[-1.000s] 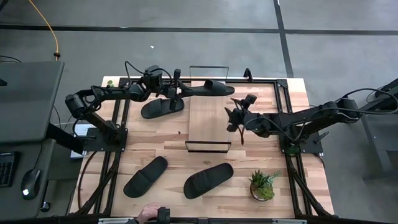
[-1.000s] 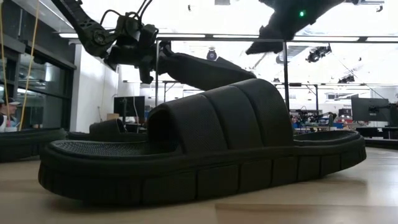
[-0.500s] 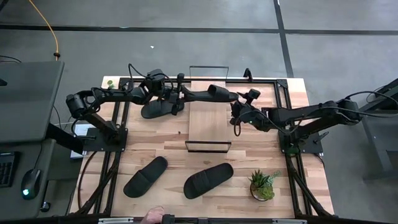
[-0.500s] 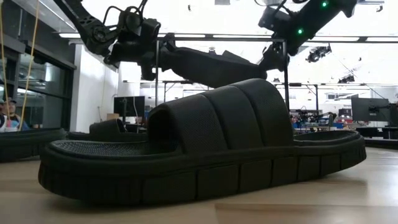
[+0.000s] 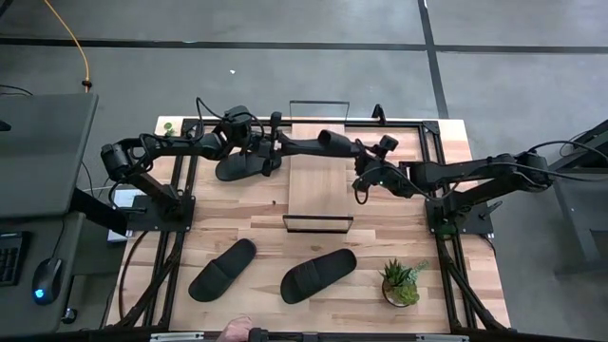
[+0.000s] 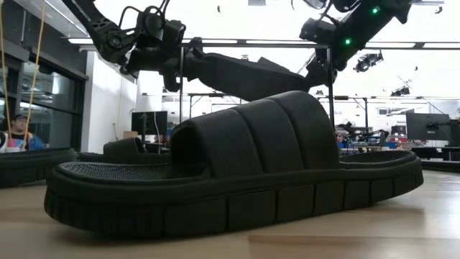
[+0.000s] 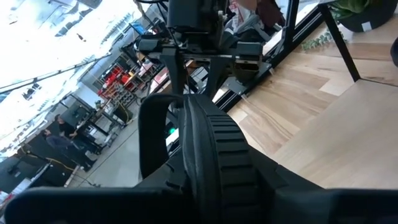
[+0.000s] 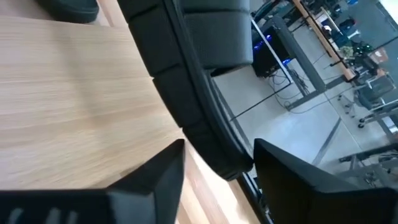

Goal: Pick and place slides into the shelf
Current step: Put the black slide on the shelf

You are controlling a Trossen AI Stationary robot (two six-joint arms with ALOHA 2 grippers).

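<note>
One black slide (image 5: 318, 144) hangs in the air over the far end of the light-wood shelf (image 5: 318, 185), with my left gripper (image 5: 275, 142) shut on its left end. It also shows high in the low view, as does the slide (image 6: 237, 75). My right gripper (image 5: 364, 166) stands open at the slide's right end. In the right wrist view that end (image 8: 217, 155) lies between its two fingers. A second slide (image 5: 247, 163) lies on the table under my left arm. Two more slides (image 5: 221, 269) (image 5: 318, 275) lie near the front edge. My left gripper pinches the slide's left end (image 7: 205, 186) between its two fingers, coming in roughly level from the table's left, along the slide. The slide is lifted clear on its side, strap (image 7: 152, 130) toward the far edge, and reaches right over the shelf. Whether my right gripper touches the slide, I cannot tell.
Black wire rails stand at the shelf's near end (image 5: 318, 224) and far end (image 5: 318, 103). A small potted plant (image 5: 401, 283) sits at the front right. A person's hand (image 5: 233, 330) shows at the table's front edge. One slide (image 6: 237, 165) fills the low view.
My right gripper has moved from over the shelf's right edge toward the far edge and up to the held slide's right end, tipping as it went. The slide's free end has swung a little toward the right gripper. My left gripper has kept its hold.
</note>
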